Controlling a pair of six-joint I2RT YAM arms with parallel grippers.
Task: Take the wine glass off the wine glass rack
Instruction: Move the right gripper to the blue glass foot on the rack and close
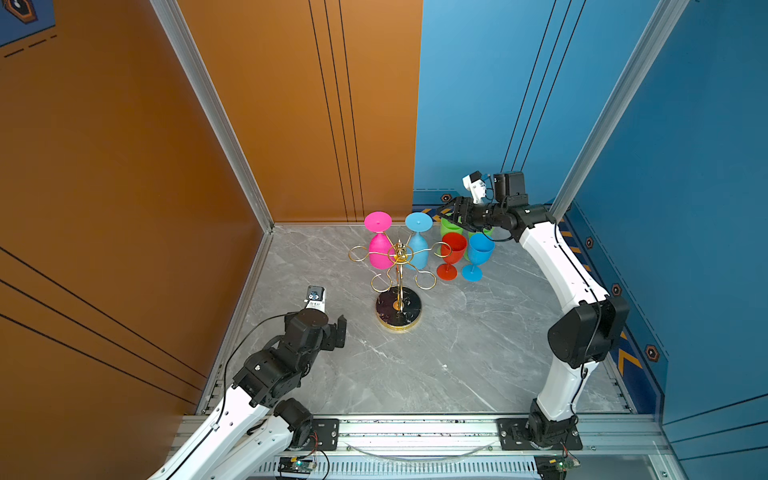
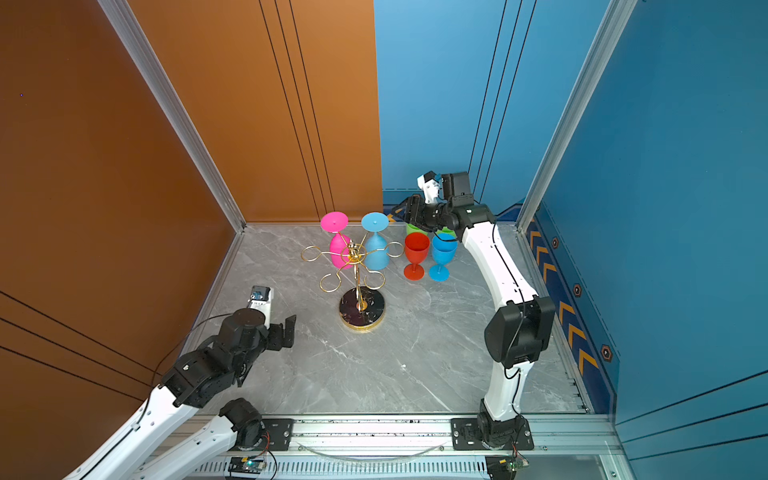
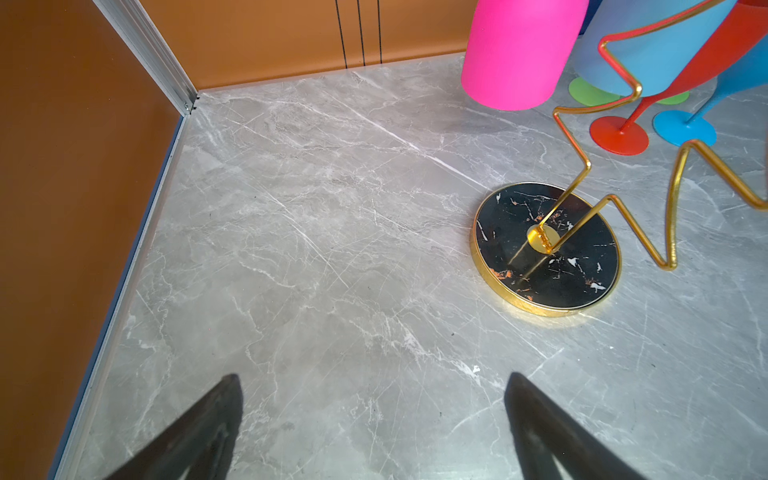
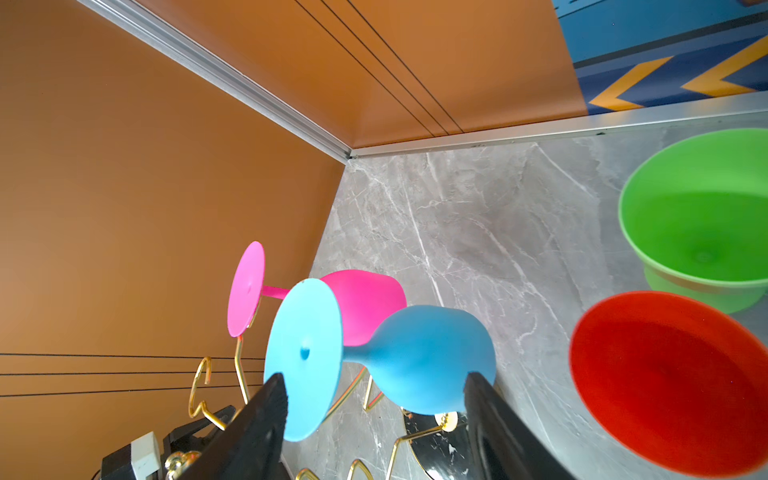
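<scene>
The gold wire wine glass rack stands mid-table on its round black marbled base. Two wine glasses hang upside down from its far loops: a pink one and a light blue one. My right gripper hovers open at the back, just right of the light blue glass's foot. In the right wrist view that glass lies beyond the spread fingers of the gripper, which hold nothing. My left gripper is open above bare table, left of the rack's base.
A red glass and a blue glass stand upright right of the rack. Green glasses stand behind them, under my right gripper. The orange and blue walls close the back and sides.
</scene>
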